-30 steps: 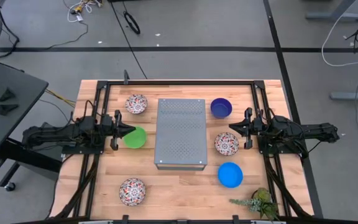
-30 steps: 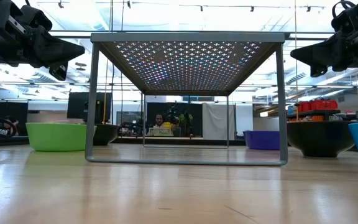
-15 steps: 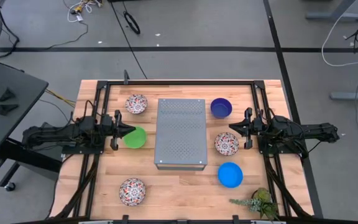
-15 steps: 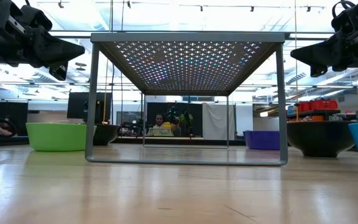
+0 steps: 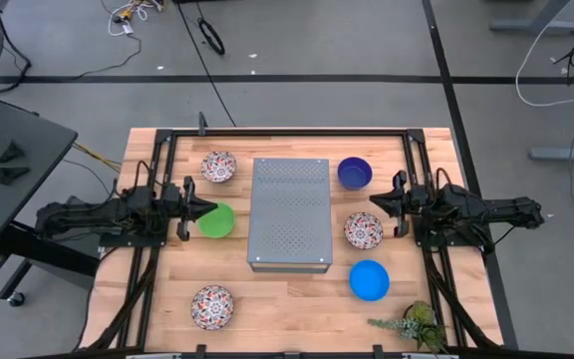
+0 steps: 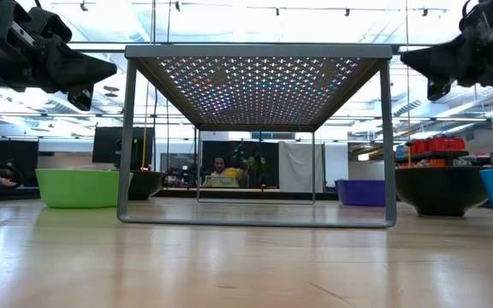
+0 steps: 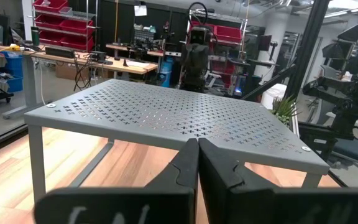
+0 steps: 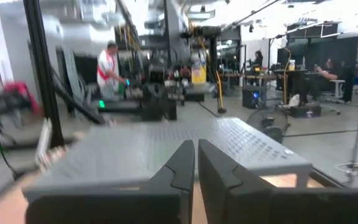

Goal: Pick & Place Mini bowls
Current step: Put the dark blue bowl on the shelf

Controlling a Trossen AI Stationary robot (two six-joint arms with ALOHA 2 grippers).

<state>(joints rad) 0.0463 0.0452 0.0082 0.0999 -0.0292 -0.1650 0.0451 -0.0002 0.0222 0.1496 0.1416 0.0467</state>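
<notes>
Six mini bowls sit on their bases on the wooden table. Three are patterned white ones (image 5: 218, 167) (image 5: 364, 231) (image 5: 212, 306). The others are a navy one (image 5: 354, 173), a bright blue one (image 5: 369, 280) and a green one (image 5: 216, 220). My left gripper (image 5: 205, 209) is shut and level. It hovers well above the green bowl's left rim (image 6: 45, 174), its fingers (image 7: 188, 163) pointing at the grey box. My right gripper (image 5: 372, 202) is shut, raised, and tipped slightly up (image 6: 405, 58). From above it lies between the navy bowl and the nearest patterned bowl.
A grey perforated metal box (image 5: 289, 212) stands on thin legs at the table's middle, between the two grippers. A small plant (image 5: 412, 324) lies at the near right corner. Black frame rails (image 5: 287, 131) run along the table's edges. People are in the room beyond.
My right gripper has tipped its fingertips upward a little and rolled slightly, staying where it was. The left arm and all the bowls have kept still.
</notes>
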